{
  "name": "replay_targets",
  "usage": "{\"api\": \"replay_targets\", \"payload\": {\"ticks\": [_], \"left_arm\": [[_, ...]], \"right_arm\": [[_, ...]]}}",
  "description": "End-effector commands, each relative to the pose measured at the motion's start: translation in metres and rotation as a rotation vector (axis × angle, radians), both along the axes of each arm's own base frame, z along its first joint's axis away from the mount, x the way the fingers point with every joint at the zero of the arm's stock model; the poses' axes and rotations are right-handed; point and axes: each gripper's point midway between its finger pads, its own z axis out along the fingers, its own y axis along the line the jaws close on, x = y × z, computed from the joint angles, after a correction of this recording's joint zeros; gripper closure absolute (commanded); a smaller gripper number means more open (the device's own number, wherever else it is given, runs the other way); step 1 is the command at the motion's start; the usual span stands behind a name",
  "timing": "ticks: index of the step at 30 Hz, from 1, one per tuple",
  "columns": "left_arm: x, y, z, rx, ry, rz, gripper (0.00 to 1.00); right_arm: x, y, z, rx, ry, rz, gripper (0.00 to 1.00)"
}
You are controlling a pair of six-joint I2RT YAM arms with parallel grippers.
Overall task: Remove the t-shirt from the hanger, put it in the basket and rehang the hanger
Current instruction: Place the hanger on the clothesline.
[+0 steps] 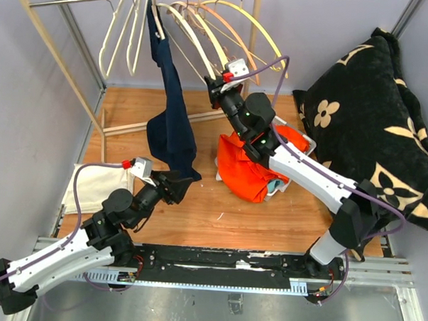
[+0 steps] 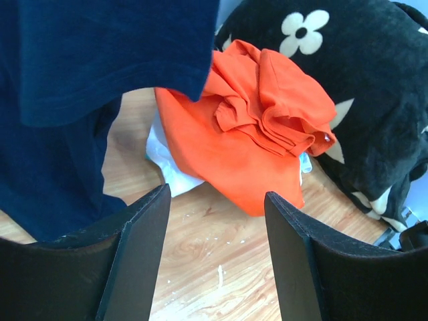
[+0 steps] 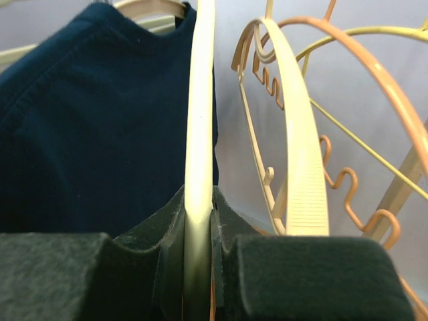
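The dark blue t-shirt [image 1: 170,116] hangs down from the top of the wooden rack [image 1: 58,61], up among the hangers. It droops long and thin, and its bottom end is just above the wooden table [image 1: 218,217]. The right gripper [image 1: 217,86] is up high by the rack. Its two fingers are squeezed tight on the thin bar of a cream hanger [image 3: 199,134]. In the right wrist view the blue shirt is right next to that bar, on its left side. I cannot tell if the shirt is on this same hanger. More cream and orange hangers [image 3: 301,134] hang just to the right of it. The left gripper [image 1: 177,186] is down low, just under the bottom of the shirt. Its fingers [image 2: 144,254] are spread apart and nothing is between them. In the left wrist view the blue shirt hangs over the left finger. Past the fingers lies a bunched-up orange cloth [image 2: 247,140], and a black pillow [image 1: 372,110] with pale flowers sits behind it.
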Motion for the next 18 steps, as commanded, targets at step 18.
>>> {"api": "replay_targets", "payload": {"ticks": [18], "left_arm": [[-0.004,0.018,-0.011,-0.022,0.016,0.049,0.37]], "right_arm": [[0.02,0.019,0.038,0.078,-0.12,-0.026,0.99]]}}
